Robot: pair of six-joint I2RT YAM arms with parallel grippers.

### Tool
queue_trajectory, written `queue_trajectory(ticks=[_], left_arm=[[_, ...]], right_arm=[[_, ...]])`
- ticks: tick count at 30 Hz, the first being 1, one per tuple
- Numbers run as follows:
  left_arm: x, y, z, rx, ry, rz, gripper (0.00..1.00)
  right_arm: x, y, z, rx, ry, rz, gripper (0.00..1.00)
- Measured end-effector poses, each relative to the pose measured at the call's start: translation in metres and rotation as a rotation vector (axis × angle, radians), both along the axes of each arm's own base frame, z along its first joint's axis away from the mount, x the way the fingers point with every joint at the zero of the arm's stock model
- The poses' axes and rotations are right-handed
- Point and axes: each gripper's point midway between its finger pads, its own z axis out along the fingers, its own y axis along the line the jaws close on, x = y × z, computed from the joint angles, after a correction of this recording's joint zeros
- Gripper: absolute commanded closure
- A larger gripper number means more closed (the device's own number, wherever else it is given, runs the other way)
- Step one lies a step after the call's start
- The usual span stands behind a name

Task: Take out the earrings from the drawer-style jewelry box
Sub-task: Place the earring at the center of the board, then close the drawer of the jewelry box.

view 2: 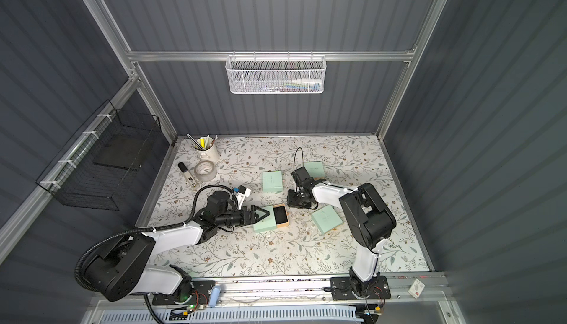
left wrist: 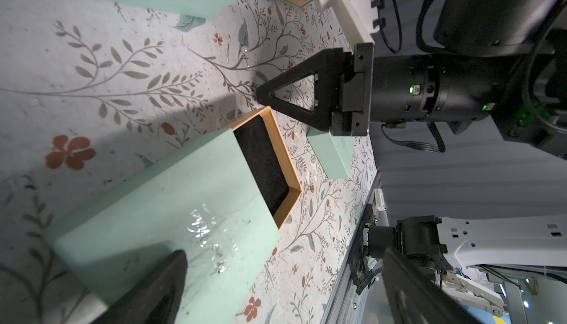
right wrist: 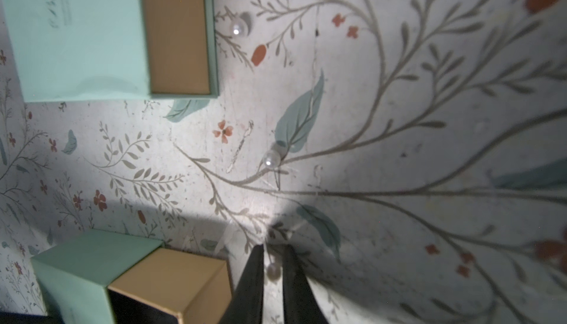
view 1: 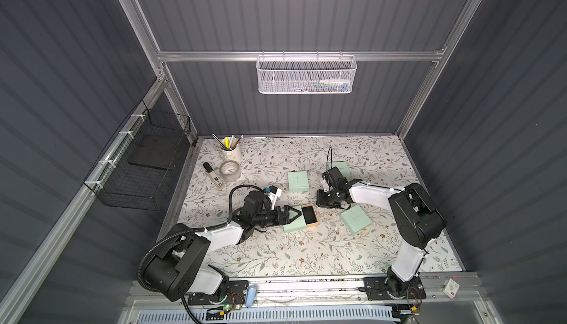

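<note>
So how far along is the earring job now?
Done: the drawer is out and looks empty; one earring and a second earring lie on the table. In hand: a third earring between the fingers of the right pincer. Left: probably only letting it go.

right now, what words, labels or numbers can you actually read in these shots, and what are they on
Nothing reads clearly.
Silver script on the open box's mint sleeve: lost in glare.
Dark script on a second mint box: blurred.
Label on the black-capped tube: too small.
Red print on the white card: too small.
</note>
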Motion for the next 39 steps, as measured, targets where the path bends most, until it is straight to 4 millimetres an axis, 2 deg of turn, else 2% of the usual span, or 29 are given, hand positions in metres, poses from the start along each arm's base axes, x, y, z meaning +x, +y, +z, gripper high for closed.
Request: queue_trajectory(ticks=[20,24,30,34,39], left_arm=[[-0.001,-0.001,0.004,-0.015,0.011,-0.003,0.0],[-0.002,-0.002,0.025,-0.05,-0.028,-0.005,0.0],[-0.004,0.006,0.062,-0.066,-0.118,0.022,0.0],[-0.005,0.019,0.064,-0.014,-0.137,0.072,0.0],[-0.007,0.03,0.051,0.058,-0.114,0.109,0.0]], right_arm=[[0.0,0.002,0.003,0.01,-0.001,0.003,0.82],[0.002,0.003,0.023,0.032,-0.038,0.003,0.81],[0.003,0.003,0.076,0.097,-0.149,0.003,0.8],[-0.011,-0.004,0.087,0.11,-0.17,0.001,0.8],[-0.042,-0.013,0.064,0.068,-0.109,0.003,0.8]])
